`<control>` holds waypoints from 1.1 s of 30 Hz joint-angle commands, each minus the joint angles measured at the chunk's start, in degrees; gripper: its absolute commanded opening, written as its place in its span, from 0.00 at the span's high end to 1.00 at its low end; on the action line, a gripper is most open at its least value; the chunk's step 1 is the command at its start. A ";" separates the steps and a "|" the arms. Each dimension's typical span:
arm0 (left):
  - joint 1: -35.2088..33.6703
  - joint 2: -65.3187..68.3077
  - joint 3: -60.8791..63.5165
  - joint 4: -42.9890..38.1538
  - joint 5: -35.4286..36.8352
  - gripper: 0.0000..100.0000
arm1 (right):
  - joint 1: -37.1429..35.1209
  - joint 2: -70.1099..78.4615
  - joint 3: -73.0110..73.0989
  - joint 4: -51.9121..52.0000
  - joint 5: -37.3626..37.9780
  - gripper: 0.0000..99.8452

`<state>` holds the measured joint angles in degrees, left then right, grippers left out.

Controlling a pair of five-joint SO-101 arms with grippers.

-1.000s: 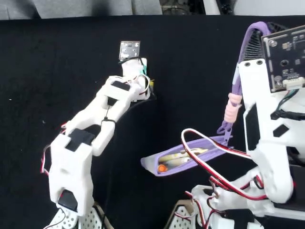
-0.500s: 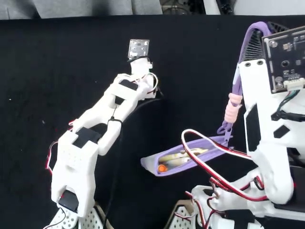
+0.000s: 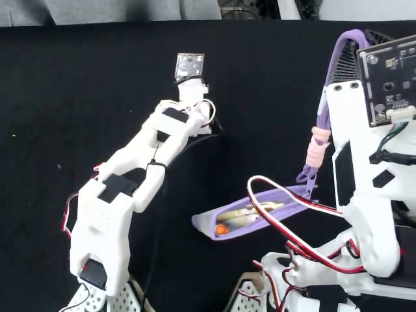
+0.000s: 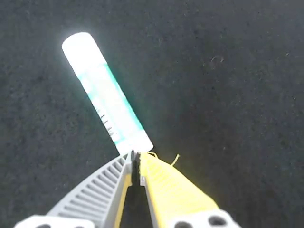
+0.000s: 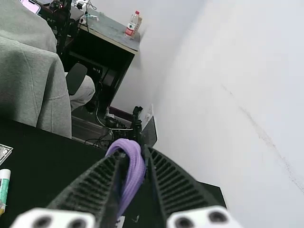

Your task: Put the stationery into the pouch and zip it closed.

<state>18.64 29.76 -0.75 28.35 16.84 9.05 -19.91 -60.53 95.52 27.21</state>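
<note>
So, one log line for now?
left gripper: jaws shut at glue stick end | right gripper: jaws shut on pouch strap | pouch: open

The high camera hangs above the near edge of the black counter [image 3: 65, 78] and looks down and away, over both arm bases toward the far edge. The right arm [image 3: 364, 195] stands very close to its lens. The left wrist camera sits low and close over the counter, facing down past its claw [image 4: 134, 156] at a glue stick [image 4: 105, 95]. The right wrist camera is lifted high and looks past its claw [image 5: 134, 153], which grips a purple strap [image 5: 134, 173], toward the far side and the room wall [image 5: 228, 71]. It shares the strap and a small metal square [image 3: 189, 65] with the high view, and the glue stick with the left wrist view.
</note>
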 commanded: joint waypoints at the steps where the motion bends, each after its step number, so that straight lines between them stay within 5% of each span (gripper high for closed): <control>1: -0.84 -0.09 -2.07 3.52 -0.26 0.97 | -0.79 0.31 -1.45 0.09 0.44 0.99; 11: -2.86 -0.62 1.10 4.04 -0.18 0.97 | -0.79 0.13 -1.45 0.09 0.44 0.99; 26: 7.34 -14.86 0.84 3.43 -0.35 0.97 | -0.79 -0.04 -1.54 0.44 0.44 0.99; 33: 7.34 -9.58 3.65 -15.82 -0.35 0.97 | -7.74 -0.04 -1.54 1.58 0.79 0.99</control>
<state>25.32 18.15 2.33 23.34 16.75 5.71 -19.91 -60.53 95.87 27.21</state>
